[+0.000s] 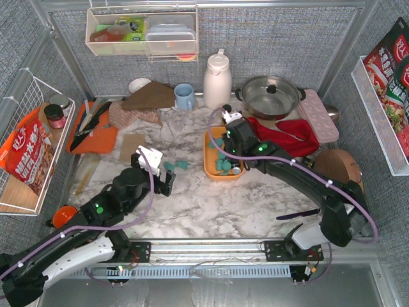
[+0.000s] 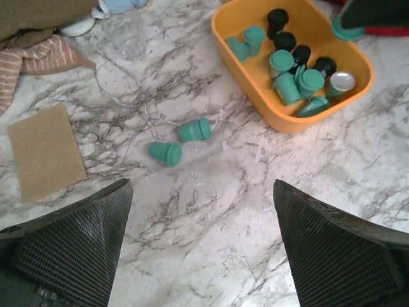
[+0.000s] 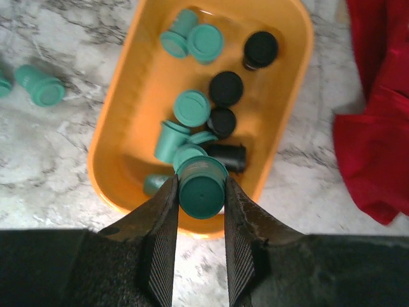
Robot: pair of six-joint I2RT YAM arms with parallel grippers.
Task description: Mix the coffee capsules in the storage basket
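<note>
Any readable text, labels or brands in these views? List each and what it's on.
No text is sharp enough to quote.
Red bag, far left: large white Chinese characters, blurred.
Red packets, far right: Chinese print, blurred.
Green packet, at the back: label too small.
Coffee capsules and storage basket: no print visible.

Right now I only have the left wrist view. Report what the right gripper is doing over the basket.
Observer: The right gripper is shut on a teal capsule, flat end facing its wrist camera, over one end of the orange basket.
Operator: Name what lies right of the basket.
Observer: A red cloth, close beside it but apart.
Operator: Place my own gripper.
Observer: From above, the left gripper sits left of the basket, just short of two loose teal capsules.
</note>
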